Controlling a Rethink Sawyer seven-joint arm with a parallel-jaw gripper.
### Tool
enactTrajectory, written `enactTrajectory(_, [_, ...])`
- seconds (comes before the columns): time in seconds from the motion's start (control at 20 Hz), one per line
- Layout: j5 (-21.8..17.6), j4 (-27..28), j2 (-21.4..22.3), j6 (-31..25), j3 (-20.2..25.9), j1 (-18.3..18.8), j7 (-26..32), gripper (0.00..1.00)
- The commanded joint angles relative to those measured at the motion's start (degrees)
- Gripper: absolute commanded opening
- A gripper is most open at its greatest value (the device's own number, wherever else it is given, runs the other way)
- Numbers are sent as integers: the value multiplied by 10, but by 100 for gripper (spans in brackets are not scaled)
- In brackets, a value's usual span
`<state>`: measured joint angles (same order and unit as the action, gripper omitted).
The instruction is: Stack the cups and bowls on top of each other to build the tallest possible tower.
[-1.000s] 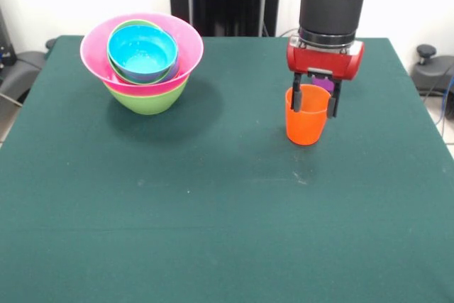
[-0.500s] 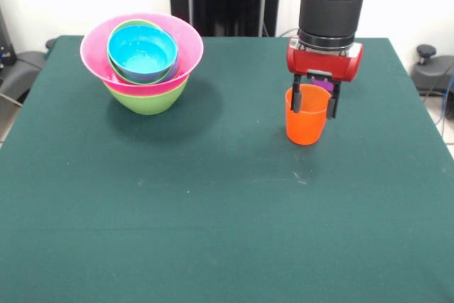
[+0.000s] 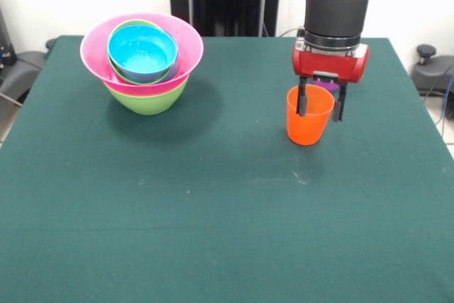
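An orange cup (image 3: pixel 309 124) stands upright on the green table (image 3: pixel 213 211), right of centre. My gripper (image 3: pixel 320 106) hangs over it, open, with one finger (image 3: pixel 303 101) inside the cup's mouth and the other outside its right wall. A bit of the purple cup (image 3: pixel 325 85) shows just behind the fingers, mostly hidden. At the far left stands the tower: a lime green bowl (image 3: pixel 145 101) at the base, a huge pink bowl (image 3: pixel 186 51) in it, then a cyan bowl (image 3: pixel 142 51) nested in a second green bowl on top.
The table's right edge runs close to the cup, with a black base (image 3: pixel 429 69) beyond it. Dark equipment (image 3: pixel 18 69) sits off the left edge.
The gripper has shifted slightly to the right over the orange cup. The cup and the bowl pile have stayed put.
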<state>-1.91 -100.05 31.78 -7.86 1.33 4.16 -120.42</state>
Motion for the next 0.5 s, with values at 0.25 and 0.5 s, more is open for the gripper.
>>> enactTrajectory(0.25, [10, -70, -53, 38, 65, -1, -92, 100])
enactTrajectory(0.5, [23, -83, -38, 29, 48, -16, -100, 100])
